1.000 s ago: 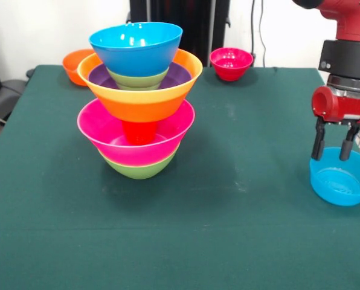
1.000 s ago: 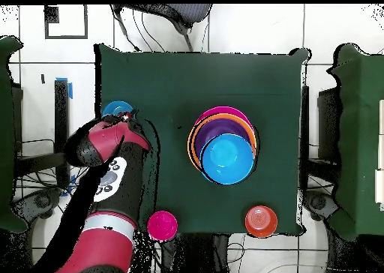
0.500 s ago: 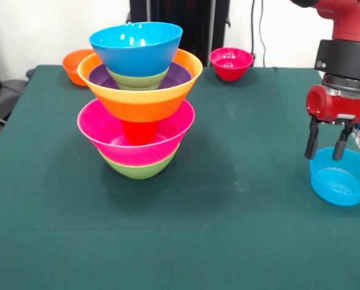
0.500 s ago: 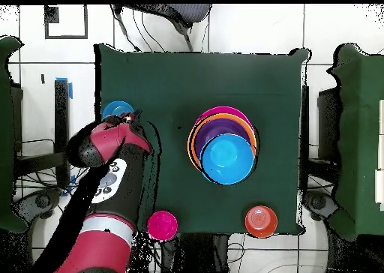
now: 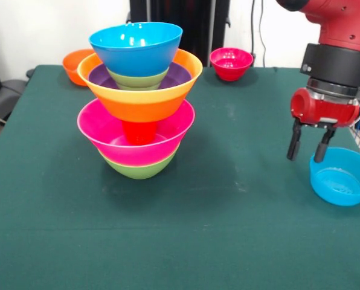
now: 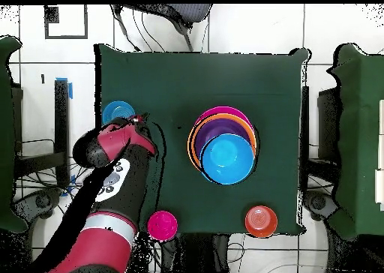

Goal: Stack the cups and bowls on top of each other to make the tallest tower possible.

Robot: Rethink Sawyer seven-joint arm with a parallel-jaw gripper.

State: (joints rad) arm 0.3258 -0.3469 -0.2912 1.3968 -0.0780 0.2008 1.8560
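The tower (image 5: 141,96) stands left of centre: a green bowl (image 5: 141,168) at the bottom, then a pink bowl (image 5: 107,130), the red cup (image 5: 139,132), a wide orange bowl (image 5: 147,103), a purple bowl (image 5: 181,75), a green one and a bright blue bowl (image 5: 136,45) on top. From overhead the tower (image 6: 223,146) shows as nested rings. My gripper (image 5: 305,154) hangs open and empty just left of a small blue bowl (image 5: 342,176), its fingers (image 5: 293,145) above the cloth. In the overhead view the gripper (image 6: 139,124) is beside that blue bowl (image 6: 116,111).
A small orange bowl (image 5: 76,63) and a small red-pink bowl (image 5: 231,63) sit at the far edge of the green table (image 5: 228,229). Overhead they show as the orange bowl (image 6: 260,220) and the pink bowl (image 6: 162,225) near the bottom edge.
My gripper has moved left in the front view, from above the small blue bowl to just beside its rim. It stayed open. The bowls have not moved.
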